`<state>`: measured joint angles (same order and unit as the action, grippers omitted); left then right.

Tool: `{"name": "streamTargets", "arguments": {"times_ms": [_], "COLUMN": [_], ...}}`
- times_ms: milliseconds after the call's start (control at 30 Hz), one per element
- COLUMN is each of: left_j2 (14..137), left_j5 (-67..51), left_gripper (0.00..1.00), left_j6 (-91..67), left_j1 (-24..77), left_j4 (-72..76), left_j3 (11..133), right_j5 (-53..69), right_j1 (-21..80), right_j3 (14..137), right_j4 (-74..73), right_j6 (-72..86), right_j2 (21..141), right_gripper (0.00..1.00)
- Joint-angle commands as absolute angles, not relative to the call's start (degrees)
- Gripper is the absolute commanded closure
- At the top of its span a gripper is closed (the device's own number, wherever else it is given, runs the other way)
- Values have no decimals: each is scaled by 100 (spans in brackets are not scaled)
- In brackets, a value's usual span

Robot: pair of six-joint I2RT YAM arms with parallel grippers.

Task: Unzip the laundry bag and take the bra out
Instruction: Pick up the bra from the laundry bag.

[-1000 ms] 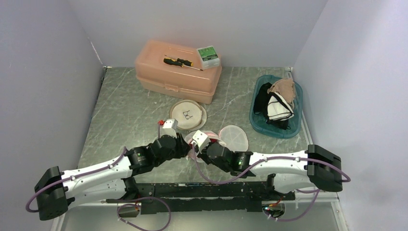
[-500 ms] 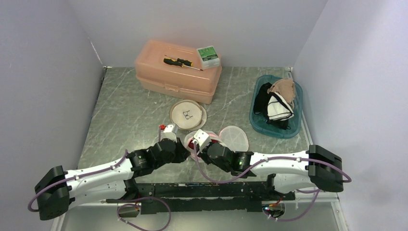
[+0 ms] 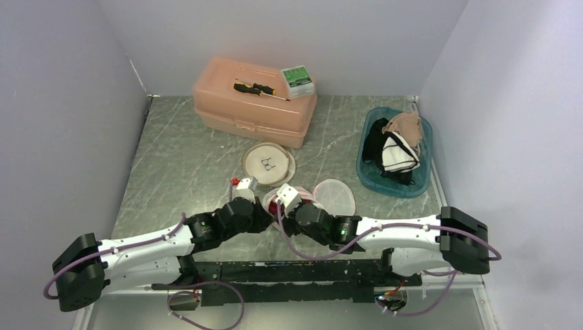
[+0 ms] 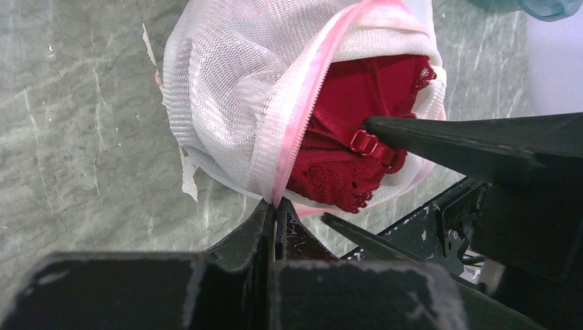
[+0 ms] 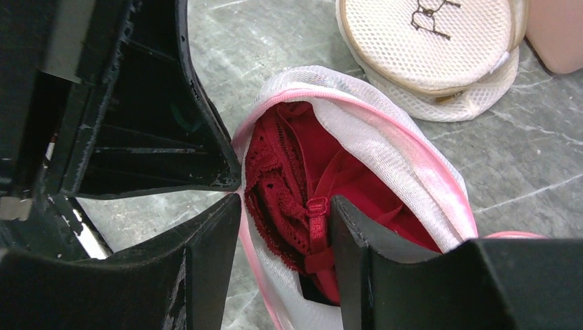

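Observation:
The white mesh laundry bag [image 4: 234, 89] with a pink zipper edge lies open on the table, and the red lace bra [image 4: 350, 137] shows inside. My left gripper [image 4: 276, 206] is shut on the bag's pink zipper edge at the near rim. My right gripper [image 5: 285, 213] is open at the bag's mouth. One finger is inside against the bra [image 5: 289, 179] and its strap, the other is outside the pink rim. From above, both grippers meet at the bag [image 3: 275, 199].
A second round mesh bag [image 3: 268, 163] lies just behind. A pale round piece [image 3: 335, 196] lies to the right. A pink toolbox [image 3: 254, 103] with a screwdriver and a green box stands at the back. A teal tub [image 3: 412, 185] of clothes is at the right.
My left gripper has drawn slightly nearer and lower at the bag's rim. The right gripper has stayed at the bag's mouth.

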<state>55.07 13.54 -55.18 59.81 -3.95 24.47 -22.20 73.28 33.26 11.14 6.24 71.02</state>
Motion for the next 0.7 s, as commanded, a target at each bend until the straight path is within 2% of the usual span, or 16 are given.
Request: {"name": "streamTargets", "arguments": {"times_ms": [0,100,233,433,667], "left_j2": [5334,5312,5335,5341,5392], "left_j5": [1319,1300,1279,1315,1248], "left_gripper": [97,97,97,97,97], "left_j6": [-5494,-5484,-5484,-5547,-5626], "left_j1": [5970,5969,5970,5969,5968], "left_j4": [-212,-214,-220,-255,-180], "left_j3": [2525,2516,2493,2399,2278], "right_j5": [-2203,-2325,-2364,-2167,-2042], "right_j1": [7321,7303,7247,7114,6997], "right_j3": [3622,3620,3554,3375,3335], "right_j4": [1164,1228,1306,1430,1431], "right_j6": [656,728,822,993,1114], "right_j2": [7364,7424,7353,7106,7055], "right_gripper": [45,45,59,53,54]}}
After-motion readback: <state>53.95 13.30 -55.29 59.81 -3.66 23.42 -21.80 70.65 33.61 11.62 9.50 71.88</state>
